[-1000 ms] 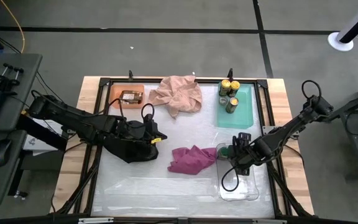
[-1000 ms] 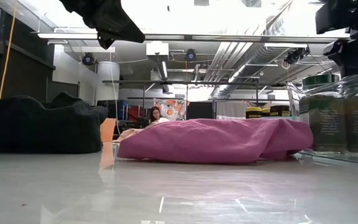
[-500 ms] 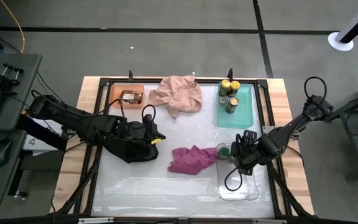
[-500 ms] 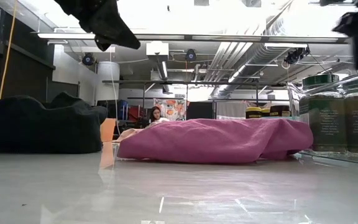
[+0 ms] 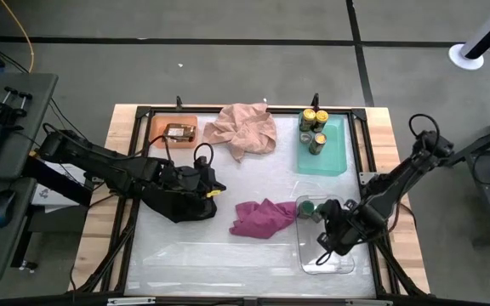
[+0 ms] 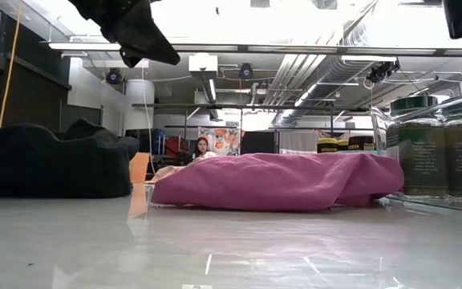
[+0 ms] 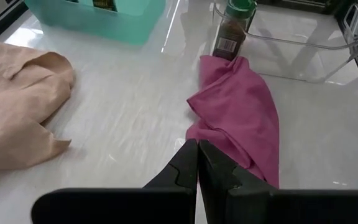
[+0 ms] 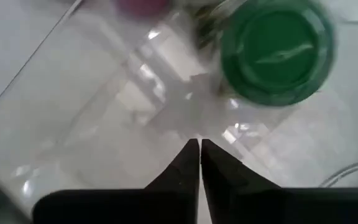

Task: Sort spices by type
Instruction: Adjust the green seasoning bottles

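Over on the left, the left gripper [image 5: 213,190] hangs pinched closed and empty by the black cloth [image 5: 177,204], brown packet [image 5: 179,132] in the orange tray [image 5: 158,126] just beyond it. Yellow-lid jars [image 5: 313,119] stand in part of the teal tray [image 5: 334,153]. Far right, the right gripper [image 5: 323,240] moves closed, empty, above the clear tray [image 5: 347,263], green-lid jars [image 5: 310,208] upright just past its tips. Nothing loose I can see; maybe under the cloths?

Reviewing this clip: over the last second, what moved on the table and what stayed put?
The right gripper drew back from the green-lidded jars toward the table's near edge, now over the clear tray, fingers shut and empty; in the low view it has almost left the picture. The jars stayed in the tray. The left gripper, magenta cloth, pink cloth and yellow-lidded jars did not move.
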